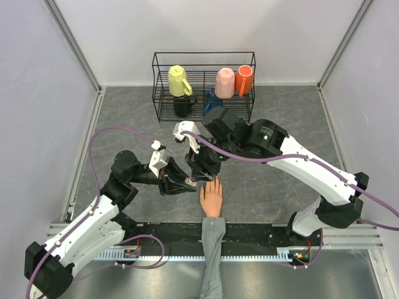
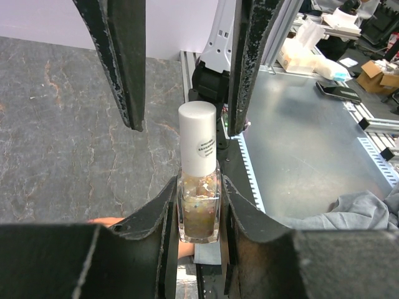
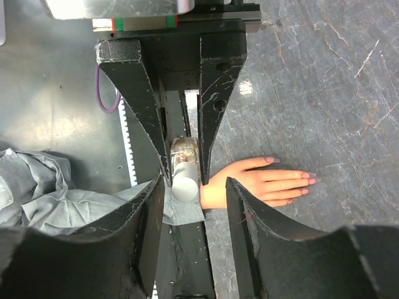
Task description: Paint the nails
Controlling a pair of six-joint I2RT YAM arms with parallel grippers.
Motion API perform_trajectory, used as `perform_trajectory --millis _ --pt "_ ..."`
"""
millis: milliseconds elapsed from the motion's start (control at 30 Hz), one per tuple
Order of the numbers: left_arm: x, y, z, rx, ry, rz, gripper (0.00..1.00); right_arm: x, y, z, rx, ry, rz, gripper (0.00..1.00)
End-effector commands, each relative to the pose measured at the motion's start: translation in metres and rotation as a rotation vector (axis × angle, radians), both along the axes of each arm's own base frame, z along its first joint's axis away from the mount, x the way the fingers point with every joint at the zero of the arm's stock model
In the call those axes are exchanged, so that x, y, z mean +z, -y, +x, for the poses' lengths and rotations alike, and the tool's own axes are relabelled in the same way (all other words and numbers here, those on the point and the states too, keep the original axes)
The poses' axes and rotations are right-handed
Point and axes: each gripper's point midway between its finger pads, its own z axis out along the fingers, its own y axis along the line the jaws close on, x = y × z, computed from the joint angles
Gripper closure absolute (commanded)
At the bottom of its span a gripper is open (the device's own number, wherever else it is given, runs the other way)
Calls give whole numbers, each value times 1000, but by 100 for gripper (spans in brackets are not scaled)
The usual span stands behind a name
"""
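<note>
The peach mannequin hand (image 1: 212, 197) lies palm down on the table, its grey sleeve (image 1: 212, 249) running to the near edge. In the right wrist view the hand (image 3: 265, 182) shows pale pinkish nails (image 3: 310, 179). My left gripper (image 1: 189, 182) is shut on a clear glitter nail polish bottle (image 2: 198, 208) with a white cap (image 2: 197, 140), just left of the hand. My right gripper (image 1: 201, 167) is open, its fingers (image 2: 121, 62) on either side of the cap without touching it. The bottle also shows in the right wrist view (image 3: 183, 163).
A black wire rack (image 1: 203, 56) at the back holds a yellow mug (image 1: 179, 81), a pink one (image 1: 225, 82), an orange one (image 1: 244, 80) and a black one (image 1: 183, 106). A black rail (image 1: 262, 232) runs along the near edge. Walls close in on both sides.
</note>
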Motion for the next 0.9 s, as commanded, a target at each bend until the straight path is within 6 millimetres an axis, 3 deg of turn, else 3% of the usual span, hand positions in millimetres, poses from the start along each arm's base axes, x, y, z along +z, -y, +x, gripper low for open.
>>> perform_trajectory --millis 0,233,467,600,633,767,800,867 --pt "23 0 -2 -7 54 -37 98 0 -3 -6 40 -16 17 51" --pt "23 0 2 12 57 -33 98 -7 -7 -5 38 -29 2 58" --pt "22 1 6 36 58 -28 98 -12 -12 -5 38 -44 -5 73" --pt "20 0 13 82 60 -16 98 -18 -15 -5 25 -54 -17 87" --pt "20 -1 16 106 77 -14 98 -20 -16 -6 21 -59 -18 95" --pt "23 -9 44 304 125 -12 98 -29 -25 1 -125 -61 -29 100" --pt "30 -15 46 354 156 -31 98 -32 -27 10 -243 -53 -40 100" --pt "31 -26 63 487 191 -41 98 -31 -44 3 -362 -65 -8 100"
